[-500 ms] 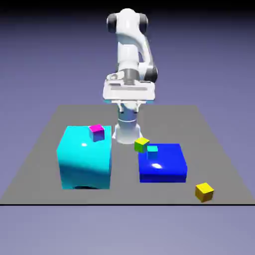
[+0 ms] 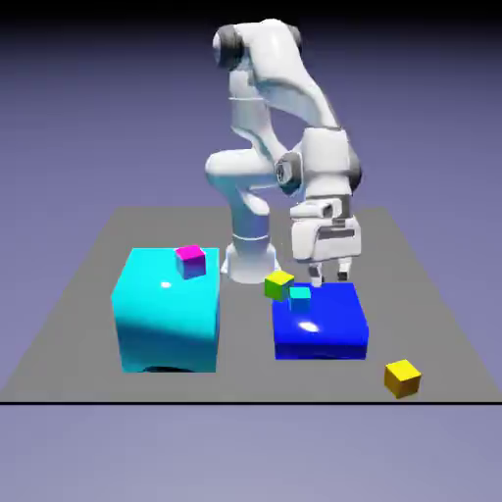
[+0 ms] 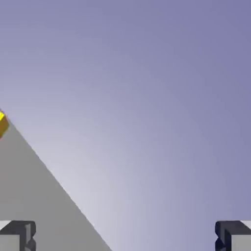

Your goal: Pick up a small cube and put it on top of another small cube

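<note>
The arm has swung away from its upright pose over the base and now reaches down and toward the exterior view's right, so the tool [image 2: 329, 275] hangs just above the far edge of the big blue block [image 2: 322, 324]. Its fingers are spread wide and carry nothing; in the hand view the two tips sit far apart at the bottom corners with only backdrop and counter between them. That reads as the opening of the approach, with no grasp yet made. The small yellow cube [image 2: 402, 377] lies on the grey counter [image 2: 69, 314] near its front right corner, well apart from the tool, and it only just peeks in at the left edge of the hand view [image 3: 2, 123], so the hand is not yet aimed at it. Between tool and cube stands the blue block, which carries a small teal cube [image 2: 300, 297], with a lime-green cube [image 2: 278, 284] just beside its far left corner. A large cyan block [image 2: 167, 309] with a magenta cube [image 2: 190, 261] on top stands well to the left, out of the way.
</note>
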Action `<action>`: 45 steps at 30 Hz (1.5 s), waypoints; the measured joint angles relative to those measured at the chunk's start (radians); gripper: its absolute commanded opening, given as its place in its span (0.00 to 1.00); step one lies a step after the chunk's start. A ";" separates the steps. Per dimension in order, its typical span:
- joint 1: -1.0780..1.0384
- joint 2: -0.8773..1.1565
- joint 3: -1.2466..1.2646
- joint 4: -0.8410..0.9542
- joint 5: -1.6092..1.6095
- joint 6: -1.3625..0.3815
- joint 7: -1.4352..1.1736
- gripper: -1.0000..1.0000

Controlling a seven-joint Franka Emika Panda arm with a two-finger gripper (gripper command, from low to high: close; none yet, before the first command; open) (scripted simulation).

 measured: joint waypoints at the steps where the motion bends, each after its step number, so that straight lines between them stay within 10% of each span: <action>1: 0.012 0.036 0.005 0.028 -0.013 -0.021 -0.032 0.50; 19: 0.219 0.638 0.043 0.434 -0.232 -0.216 -0.443 0.50; 20: 0.223 0.671 0.032 0.440 -0.244 -0.190 -0.434 0.00; 22: 0.223 0.671 0.032 0.440 -0.243 -0.191 -0.434 0.00; 45: 0.112 -0.163 0.001 -0.140 0.003 -0.492 -0.120 0.00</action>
